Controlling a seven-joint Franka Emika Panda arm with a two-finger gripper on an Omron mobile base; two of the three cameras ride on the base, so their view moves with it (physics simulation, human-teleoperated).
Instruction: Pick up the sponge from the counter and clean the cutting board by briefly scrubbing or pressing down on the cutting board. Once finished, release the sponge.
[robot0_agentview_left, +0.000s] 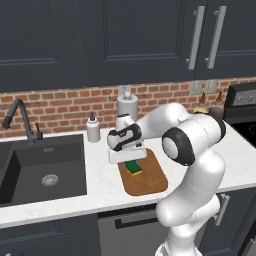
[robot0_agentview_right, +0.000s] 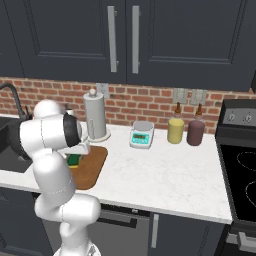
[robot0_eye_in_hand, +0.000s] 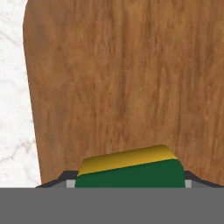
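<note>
The sponge (robot0_agentview_left: 133, 167), green over yellow, sits low on the brown cutting board (robot0_agentview_left: 148, 183), near the board's far end. My gripper (robot0_agentview_left: 131, 161) comes down on it from above, and the jaws are shut on the sponge. In the hand view the sponge (robot0_eye_in_hand: 131, 171) lies between the two dark fingertips (robot0_eye_in_hand: 62, 179), with the cutting board's wood grain (robot0_eye_in_hand: 122, 78) right behind it. From the right base view the sponge (robot0_agentview_right: 74, 160) peeks out beside my arm over the cutting board (robot0_agentview_right: 94, 169). I cannot tell whether it presses on the wood.
On the white counter (robot0_agentview_left: 102, 177), a dark sink (robot0_agentview_left: 42, 170) with a faucet (robot0_agentview_left: 20, 117) lies to the left. A soap dispenser (robot0_agentview_left: 93, 128) and a paper towel holder (robot0_agentview_left: 127, 106) stand behind the board. A scale (robot0_agentview_right: 141, 135), two bottles (robot0_agentview_right: 175, 130) and the stove (robot0_agentview_right: 240, 170) are to the right.
</note>
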